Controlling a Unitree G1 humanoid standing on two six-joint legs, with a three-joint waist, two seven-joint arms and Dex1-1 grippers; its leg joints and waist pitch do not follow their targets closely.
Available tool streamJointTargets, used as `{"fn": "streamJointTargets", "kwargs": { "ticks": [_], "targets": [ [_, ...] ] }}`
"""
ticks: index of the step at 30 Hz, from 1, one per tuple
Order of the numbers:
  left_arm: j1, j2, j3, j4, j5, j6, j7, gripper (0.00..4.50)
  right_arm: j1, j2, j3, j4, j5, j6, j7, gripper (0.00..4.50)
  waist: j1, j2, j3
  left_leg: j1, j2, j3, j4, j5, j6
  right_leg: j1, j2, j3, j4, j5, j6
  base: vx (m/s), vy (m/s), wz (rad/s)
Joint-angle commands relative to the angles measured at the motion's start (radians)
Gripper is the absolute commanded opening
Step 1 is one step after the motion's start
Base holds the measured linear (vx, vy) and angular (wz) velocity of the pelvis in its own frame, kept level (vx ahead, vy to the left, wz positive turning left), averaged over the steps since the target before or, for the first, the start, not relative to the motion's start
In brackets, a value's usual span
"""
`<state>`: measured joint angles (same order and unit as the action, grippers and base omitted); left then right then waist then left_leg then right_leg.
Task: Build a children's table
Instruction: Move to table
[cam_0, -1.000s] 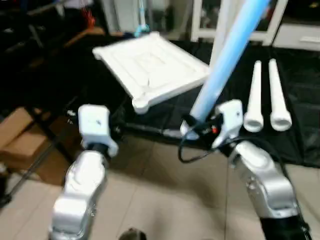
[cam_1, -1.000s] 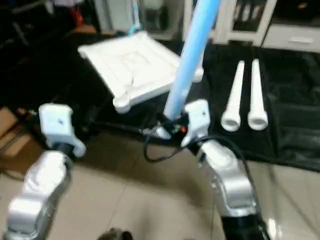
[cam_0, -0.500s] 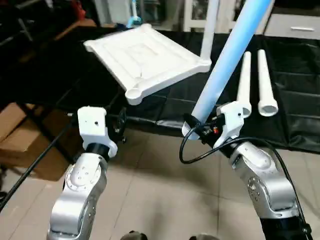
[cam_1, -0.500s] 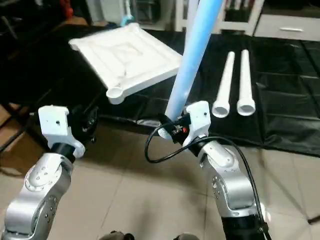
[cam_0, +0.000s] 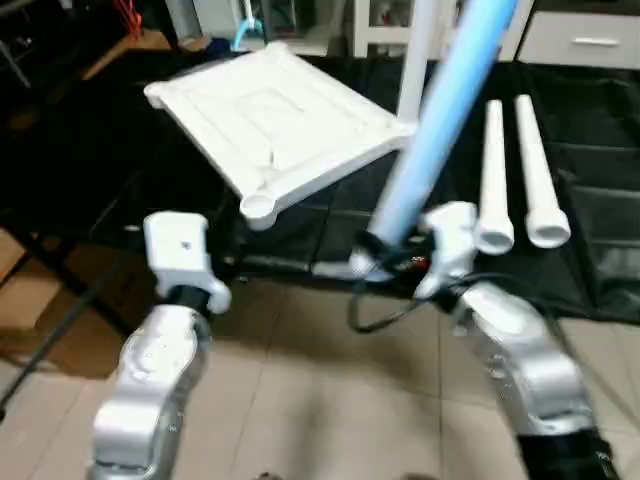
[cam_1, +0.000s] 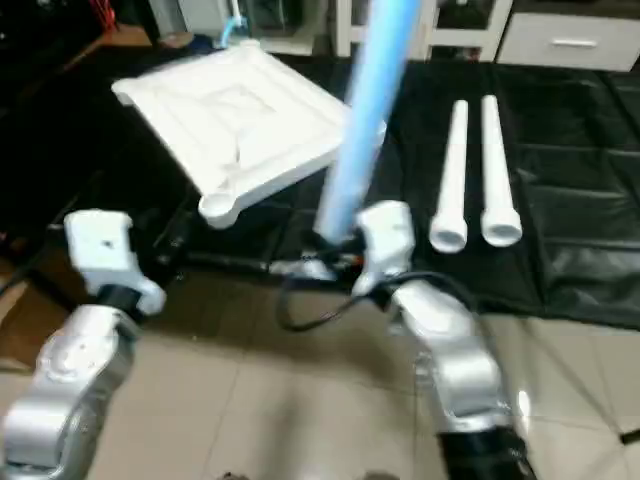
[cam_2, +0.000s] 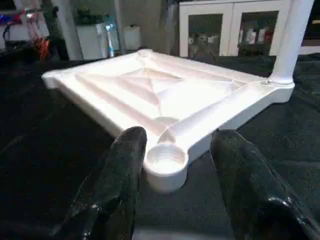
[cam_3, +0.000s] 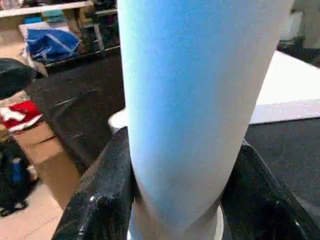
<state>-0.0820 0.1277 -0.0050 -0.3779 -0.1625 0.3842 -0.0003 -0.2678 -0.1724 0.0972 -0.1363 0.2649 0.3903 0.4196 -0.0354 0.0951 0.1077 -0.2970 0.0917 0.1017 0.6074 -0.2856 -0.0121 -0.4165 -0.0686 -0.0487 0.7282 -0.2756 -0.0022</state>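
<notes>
White ribbed plastic tabletop (cam_0: 275, 125) upside down, upper left of frame, one leg (cam_2: 290, 42) already socketed. Right gripper (cam_3: 175, 200) clamped near the wide end of a long tapered tube leg (cam_0: 435, 150): probably light, stiff, slick. Left gripper (cam_2: 177, 165) empty, fingers apart, before the near corner socket (cam_2: 165, 157). Two spare legs (cam_0: 515, 170) upper right.
</notes>
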Motion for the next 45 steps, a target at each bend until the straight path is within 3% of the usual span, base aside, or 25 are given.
{"fn": "streamJointTargets", "kwargs": {
  "ticks": [1, 2, 3, 5, 8, 9, 10, 11, 13, 16, 17, 18, 19, 21, 24, 25, 26, 27, 28, 30, 31, 32, 33, 37, 45],
  "targets": [
    [-0.005, -0.008, -0.015, -0.006, -0.003, 0.004, -0.013, 2.42, 0.002, -0.014, -0.032, -0.007, 0.004, -0.001, -0.008, 1.88, 0.005, -0.062, -0.079, 0.018, -0.016, -0.009, -0.002, 0.092, 0.335, 0.063, -0.051, 0.092, -0.140, 0.150, -0.009, 0.118, -0.052, -0.02],
    [-0.006, -0.008, -0.015, -0.006, -0.003, 0.004, -0.013, 2.42, 0.001, -0.014, -0.032, -0.007, 0.004, -0.001, -0.008, 1.88, 0.028, -0.084, -0.060, -0.072, -0.073, 0.018, 0.079, -0.070, 0.292, 0.149, -0.117, 0.180, -0.209, 0.053, -0.089, 0.131, -0.045, 0.15],
    [-0.007, -0.010, -0.013, -0.004, -0.001, 0.004, -0.017, 2.42, 0.002, -0.015, -0.031, -0.007, 0.005, -0.001, -0.008, 1.88, 0.044, -0.077, -0.077, -0.125, -0.035, -0.014, 0.148, -0.072, 0.207, 0.217, -0.171, 0.221, -0.194, 0.055, -0.242, 0.188, -0.040, 0.10],
    [-0.008, -0.009, -0.013, -0.003, 0.000, 0.003, -0.019, 2.42, 0.002, -0.015, -0.031, -0.006, 0.004, -0.002, -0.008, 1.88, 0.047, -0.059, -0.063, -0.159, -0.024, -0.031, 0.164, 0.050, 0.116, 0.214, -0.136, 0.171, -0.179, 0.180, -0.267, 0.180, -0.035, 0.04],
    [-0.009, -0.008, -0.012, -0.002, 0.001, 0.003, -0.022, 2.42, 0.003, -0.015, -0.030, -0.006, 0.004, -0.002, -0.007, 1.88, 0.056, 0.008, -0.048, -0.140, 0.048, -0.036, 0.028, 0.178, 0.111, 0.183, -0.082, 0.073, -0.241, -0.211, -0.253, 0.168, 0.002, -0.03],
    [-0.009, -0.007, -0.012, -0.001, 0.001, 0.002, -0.023, 2.42, 0.003, -0.014, -0.030, -0.005, 0.003, -0.003, -0.007, 1.88, 0.034, 0.061, -0.050, -0.072, 0.081, -0.043, -0.045, 0.069, 0.089, 0.174, -0.016, 0.002, -0.232, -0.284, -0.151, 0.174, 0.124, -0.06],
    [-0.009, -0.006, -0.012, -0.001, 0.000, 0.003, -0.024, 2.42, 0.004, -0.014, -0.029, -0.005, 0.002, -0.003, -0.006, 1.88, 0.004, 0.066, -0.035, -0.055, 0.124, -0.104, -0.087, -0.117, 0.108, 0.137, 0.039, -0.028, -0.148, -0.279, -0.107, 0.174, 0.124, -0.06],
    [-0.009, -0.006, -0.012, -0.001, 0.000, 0.003, -0.024, 2.42, 0.004, -0.014, -0.029, -0.005, 0.002, -0.003, -0.006, 1.88, -0.013, 0.087, -0.067, 0.035, 0.173, -0.174, -0.109, -0.379, 0.154, 0.072, 0.044, -0.017, -0.023, -0.218, -0.067, 0.192, 0.135, -0.09],
    [-0.008, -0.008, -0.012, 0.000, 0.003, 0.004, -0.028, 2.42, 0.004, -0.015, -0.029, -0.004, 0.002, -0.005, -0.006, 1.88, -0.026, 0.058, -0.082, 0.073, 0.176, -0.191, -0.073, -0.120, 0.331, -0.009, 0.019, 0.001, 0.024, -0.084, 0.077, 0.196, 0.075, 0.03],
    [-0.007, -0.009, -0.011, 0.000, 0.005, 0.004, -0.030, 2.42, 0.004, -0.017, -0.029, -0.004, 0.002, -0.005, -0.005, 1.88, -0.020, 0.024, -0.068, 0.034, 0.168, -0.147, -0.088, 0.032, 0.434, -0.026, -0.010, 0.037, 0.023, 0.010, 0.122, 0.133, 0.003, -0.05],
    [-0.007, -0.010, -0.011, 0.000, 0.006, 0.005, -0.030, 2.42, 0.004, -0.017, -0.029, -0.003, 0.002, -0.005, -0.005, 1.88, -0.006, -0.007, -0.064, 0.013, 0.115, -0.099, -0.079, -0.074, 0.378, -0.009, -0.032, 0.060, -0.062, 0.085, 0.063, 0.127, -0.066, 0.00],
    [-0.006, -0.011, -0.012, 0.001, 0.007, 0.005, -0.031, 2.42, 0.004, -0.019, -0.029, -0.003, 0.003, -0.006, -0.004, 1.88, 0.016, -0.079, -0.050, -0.084, -0.011, -0.026, -0.003, -0.231, 0.269, 0.107, -0.087, 0.157, -0.198, -0.173, 0.100, 0.126, -0.093, 0.04],
    [-0.005, -0.011, -0.012, 0.000, 0.007, 0.005, -0.031, 2.42, 0.003, -0.020, -0.031, -0.001, 0.001, -0.006, -0.002, 1.88, 0.032, -0.063, -0.076, -0.125, -0.036, -0.019, 0.136, -0.095, 0.219, 0.175, -0.158, 0.206, -0.219, -0.391, 0.067, 0.126, -0.093, 0.04],
    [-0.005, -0.011, -0.012, 0.000, 0.007, 0.005, -0.031, 2.42, 0.003, -0.020, -0.031, -0.001, 0.001, -0.006, -0.002, 1.88, 0.038, -0.052, -0.058, -0.158, -0.032, -0.038, 0.148, 0.022, 0.139, 0.182, -0.121, 0.180, -0.209, -0.440, 0.051, 0.127, -0.073, -0.03],
    [0.001, -0.005, -0.021, 0.011, -0.001, 0.019, -0.046, 2.42, -0.001, -0.042, -0.036, 0.006, 0.000, -0.011, 0.023, 1.88, 0.051, -0.019, -0.066, -0.165, 0.016, -0.048, 0.042, 0.231, 0.130, 0.177, -0.060, 0.113, -0.196, -0.164, -0.164, 0.130, 0.011, -0.02],
    [0.005, 0.003, -0.023, 0.018, 0.000, 0.027, -0.054, 2.42, -0.003, -0.050, -0.041, 0.010, -0.001, -0.014, 0.030, 1.88, 0.050, 0.025, -0.083, -0.128, 0.058, -0.053, -0.015, 0.365, 0.147, 0.141, -0.020, 0.049, -0.161, 0.018, -0.142, 0.134, 0.075, -0.02],
    [0.005, 0.003, -0.023, 0.018, 0.000, 0.027, -0.054, 2.42, -0.003, -0.050, -0.041, 0.010, -0.001, -0.014, 0.030, 1.88, 0.050, 0.025, -0.083, -0.128, 0.058, -0.053, -0.015, 0.365, 0.147, 0.141, -0.020, 0.049, -0.161, 0.018, -0.142, 0.139, 0.129, -0.07],
    [0.007, 0.028, -0.015, 0.029, 0.019, 0.016, -0.060, 2.42, -0.009, -0.057, -0.051, 0.018, -0.001, -0.020, 0.031, 1.88, 0.017, 0.051, -0.103, -0.033, 0.202, -0.154, -0.020, 0.481, 0.294, 0.040, -0.022, 0.047, -0.060, 0.132, -0.085, 0.129, 0.129, -0.06],
    [0.005, 0.043, 0.006, 0.042, 0.028, 0.016, -0.056, 2.42, -0.012, -0.061, -0.056, 0.023, -0.001, -0.024, 0.030, 1.88, 0.023, 0.054, -0.123, -0.012, 0.194, -0.167, 0.009, 0.819, 0.303, 0.024, -0.043, 0.060, -0.058, 0.213, -0.070, 0.129, 0.129, -0.06],
    [0.004, 0.052, 0.021, 0.051, 0.033, 0.017, -0.052, 2.42, -0.014, -0.063, -0.058, 0.026, 0.000, -0.026, 0.029, 1.88, 0.031, 0.041, -0.124, -0.008, 0.171, -0.162, 0.017, 1.019, 0.253, 0.019, -0.054, 0.074, -0.075, 0.267, -0.031, 0.042, 0.107, -0.06],
    [0.002, 0.064, 0.047, 0.066, 0.046, 0.022, -0.035, 2.42, -0.017, -0.064, -0.061, 0.029, 0.000, -0.028, 0.027, 1.88, 0.053, 0.023, -0.111, -0.066, 0.101, -0.111, 0.009, 0.831, 0.172, 0.053, -0.062, 0.072, -0.116, 0.306, -0.060, 0.009, 0.100, -0.06],
    [0.002, 0.064, 0.047, 0.066, 0.046, 0.022, -0.035, 2.42, -0.017, -0.064, -0.061, 0.029, 0.000, -0.028, 0.027, 1.88, 0.053, 0.023, -0.111, -0.066, 0.101, -0.111, 0.009, 0.831, 0.172, 0.053, -0.062, 0.072, -0.116, 0.306, -0.060, -0.008, 0.058, -0.08],
    [0.002, 0.084, 0.096, 0.097, 0.068, 0.039, -0.002, 2.42, -0.018, -0.066, -0.064, 0.030, 0.001, -0.031, 0.025, 1.88, 0.065, 0.007, -0.103, -0.117, 0.066, -0.054, -0.011, 0.285, 0.110, 0.094, -0.094, 0.071, -0.141, 0.237, -0.137, 0.000, 0.000, 0.00],
    [0.016, 0.153, 0.108, 0.142, 0.132, 0.100, 0.021, 2.42, -0.018, -0.066, -0.069, 0.030, 0.000, -0.033, 0.028, 1.88, 0.051, 0.027, -0.081, -0.090, 0.105, -0.056, -0.071, -0.284, -0.011, 0.072, -0.070, 0.059, -0.150, -0.137, -0.179, -0.069, 0.018, -0.02],
    [0.026, 0.147, 0.046, 0.219, 0.152, 0.126, -0.008, 2.42, -0.022, -0.069, -0.064, 0.027, 0.003, -0.033, 0.035, 1.88, 0.051, 0.008, -0.074, -0.084, 0.097, -0.045, -0.092, -0.467, -0.106, 0.053, -0.087, 0.066, -0.184, -0.343, -0.078, -0.071, 0.025, -0.02]
  ]
}}
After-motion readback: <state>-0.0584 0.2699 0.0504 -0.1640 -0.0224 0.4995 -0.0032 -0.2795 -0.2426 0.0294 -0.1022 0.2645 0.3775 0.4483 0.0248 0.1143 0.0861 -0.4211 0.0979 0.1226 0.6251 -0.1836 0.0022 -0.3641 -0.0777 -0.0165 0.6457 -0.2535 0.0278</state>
